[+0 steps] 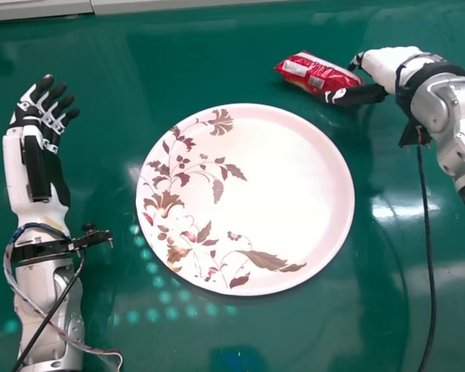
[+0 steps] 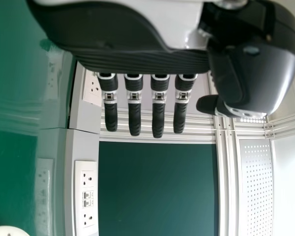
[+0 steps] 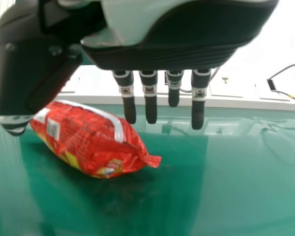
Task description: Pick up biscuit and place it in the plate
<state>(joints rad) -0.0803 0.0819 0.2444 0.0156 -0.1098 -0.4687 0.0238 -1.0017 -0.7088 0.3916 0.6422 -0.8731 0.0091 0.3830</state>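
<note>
Head view, biscuit: a red biscuit packet [image 1: 298, 68] is lying on the green counter [image 1: 105, 143], beyond the plate's far rim and towards the robot's right.
Plate: a round white plate [image 1: 294, 178] with brown and dark-red flowers and leaves is resting in the middle of the view; the packet is lying outside it.
Right hand: the right hand [image 1: 389, 66] is reaching in from the right, its thumb overlapping the packet's near end in the view; whether they are touching, I cannot tell.
Right wrist view: the fingers [image 3: 130, 108] are pointing nearly straight, the thumb standing well apart, the hand wide open and gripping nothing.
Left hand: the left hand [image 1: 43, 112] is idling over the counter on the far left, open and empty.
Left wrist view: a socket panel [image 2: 86, 184] is showing beside the counter.
</note>
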